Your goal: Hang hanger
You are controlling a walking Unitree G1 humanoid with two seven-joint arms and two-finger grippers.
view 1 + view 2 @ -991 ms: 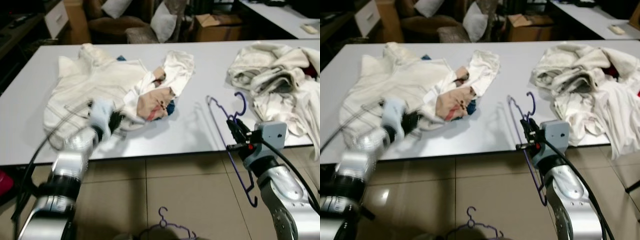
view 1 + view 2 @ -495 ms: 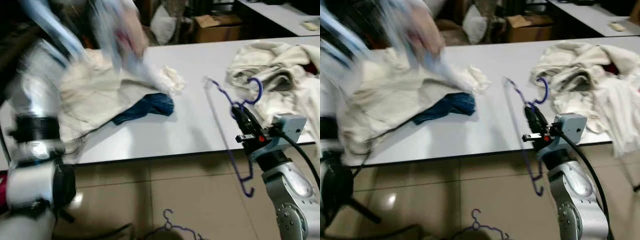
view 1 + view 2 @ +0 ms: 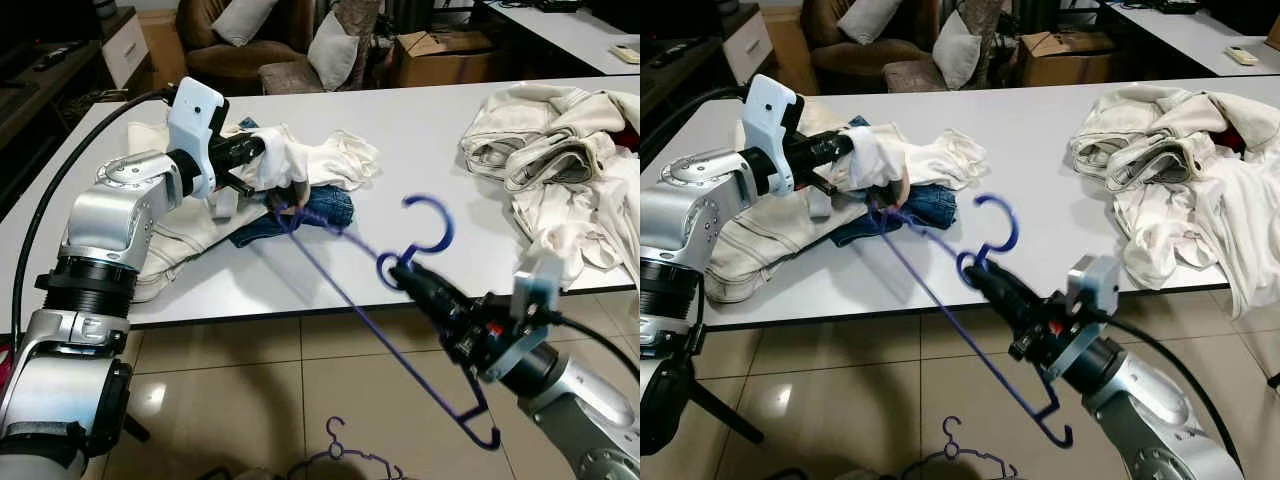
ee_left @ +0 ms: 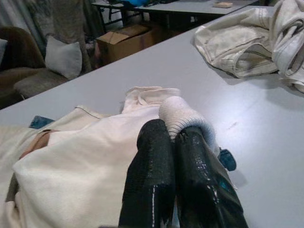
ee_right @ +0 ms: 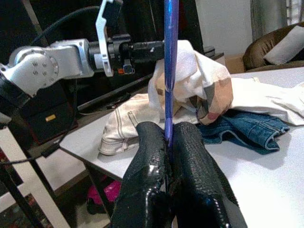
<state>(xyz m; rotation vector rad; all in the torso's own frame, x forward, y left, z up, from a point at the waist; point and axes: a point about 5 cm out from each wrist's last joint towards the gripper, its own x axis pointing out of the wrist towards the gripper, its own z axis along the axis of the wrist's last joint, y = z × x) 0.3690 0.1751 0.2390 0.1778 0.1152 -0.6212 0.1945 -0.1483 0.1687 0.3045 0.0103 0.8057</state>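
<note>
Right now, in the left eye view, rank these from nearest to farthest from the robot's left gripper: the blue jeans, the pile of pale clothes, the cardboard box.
Measured from the left gripper:
1. Blue jeans, just beside it on the table.
2. Cardboard box, beyond the table's far edge.
3. Pile of pale clothes, at the table's right end.

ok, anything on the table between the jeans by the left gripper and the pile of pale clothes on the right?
Bare white table between the jeans and the pale clothes pile; the purple hanger hook overlaps it, seen in the eye views.
</note>
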